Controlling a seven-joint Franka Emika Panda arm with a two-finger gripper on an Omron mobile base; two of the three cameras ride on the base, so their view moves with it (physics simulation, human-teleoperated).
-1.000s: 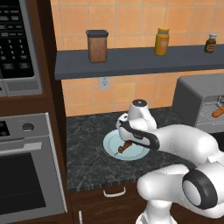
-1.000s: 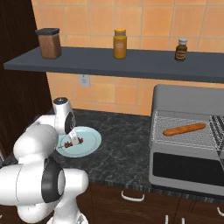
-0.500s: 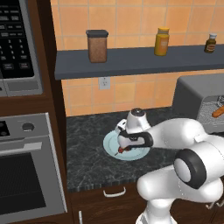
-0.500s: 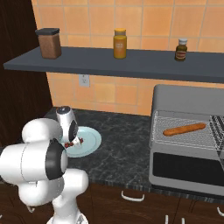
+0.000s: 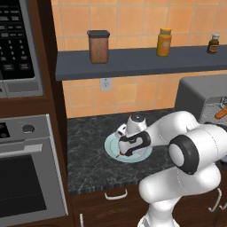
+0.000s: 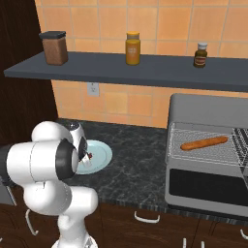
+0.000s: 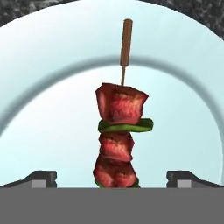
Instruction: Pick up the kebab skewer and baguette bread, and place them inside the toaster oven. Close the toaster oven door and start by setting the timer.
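Note:
The kebab skewer [image 7: 119, 131], red meat chunks with a green slice on a thin stick, lies on a pale blue plate [image 7: 43, 109]. My gripper [image 7: 116, 177] hangs low over it, open, one fingertip on each side of the meat. From the base, the gripper [image 5: 123, 148] sits over the plate [image 5: 111, 144] with the skewer's tip [image 5: 119, 154] just showing. The baguette bread [image 6: 203, 143] lies on the wire rack of the grey toaster oven [image 6: 208, 109]. The toaster oven door [image 6: 208, 186] is dropped open below the rack.
A shelf [image 6: 121, 68] above the counter carries a brown jar [image 6: 54, 47], a yellow bottle [image 6: 132, 47] and a small dark bottle [image 6: 202, 53]. A built-in microwave [image 5: 15, 44] and a steel oven [image 5: 26, 168] stand at the left. Dark counter [image 6: 135, 164] lies between plate and toaster oven.
The hand has come down toward the plate and now sits close over the skewer, with the arm folded lower. The jaws have stayed open. The baguette has not moved.

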